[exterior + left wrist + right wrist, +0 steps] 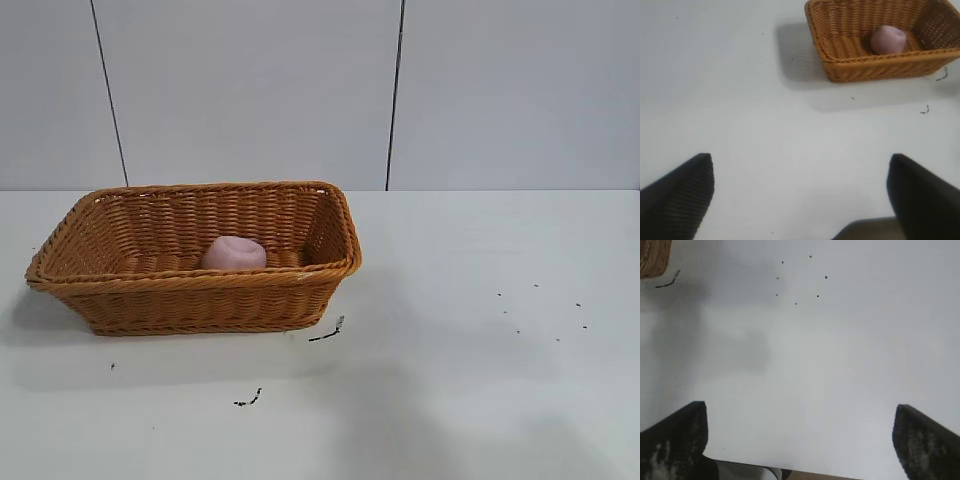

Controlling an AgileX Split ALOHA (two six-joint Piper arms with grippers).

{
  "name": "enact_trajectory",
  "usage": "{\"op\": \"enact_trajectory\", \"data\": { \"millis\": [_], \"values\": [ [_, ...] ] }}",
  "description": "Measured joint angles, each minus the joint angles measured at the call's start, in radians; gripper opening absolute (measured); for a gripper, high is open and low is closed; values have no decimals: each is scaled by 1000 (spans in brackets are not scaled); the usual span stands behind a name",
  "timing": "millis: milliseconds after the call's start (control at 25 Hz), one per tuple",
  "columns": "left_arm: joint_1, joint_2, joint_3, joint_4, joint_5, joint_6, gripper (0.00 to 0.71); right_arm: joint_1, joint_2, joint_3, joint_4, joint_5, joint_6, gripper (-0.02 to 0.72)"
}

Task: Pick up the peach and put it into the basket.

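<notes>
Peach (233,253) inside wicker basket (190,300), on its floor. Left gripper (800,192) and right gripper (799,437) over bare white table (480,380), jaws wide apart, empty.

The basket (190,290) is woven wicker, orange-brown and rough, its ribbed sides carrying a faint sheen and its rim braided (the weave opens into small gaps at the flared end walls). The peach (233,253) inside looks matt and smooth, a dusty pink with no gloss, while the surface (480,380) is a smooth, pale, matt sheet marked with a few dark specks and scuffs. The left pincer (800,195) has dark fingers with a finely ribbed, matt texture, and the right pincer (800,440) is equally dark and matt, with pale worn patches.
</notes>
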State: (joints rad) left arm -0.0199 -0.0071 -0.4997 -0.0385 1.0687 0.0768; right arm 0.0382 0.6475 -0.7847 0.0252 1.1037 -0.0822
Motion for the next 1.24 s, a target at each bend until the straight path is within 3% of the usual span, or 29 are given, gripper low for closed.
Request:
{"op": "enact_trajectory", "data": {
  "millis": [120, 400, 1240],
  "values": [
    [0, 0, 0, 0, 0, 0, 692, 0, -213, 142, -1, -66, 0, 689],
    [0, 0, 0, 0, 0, 0, 692, 0, -543, 284, -8, -79, 13, 689],
    [0, 0, 0, 0, 0, 0, 692, 1, -652, 285, -13, -84, 25, 689]
  ]
}}
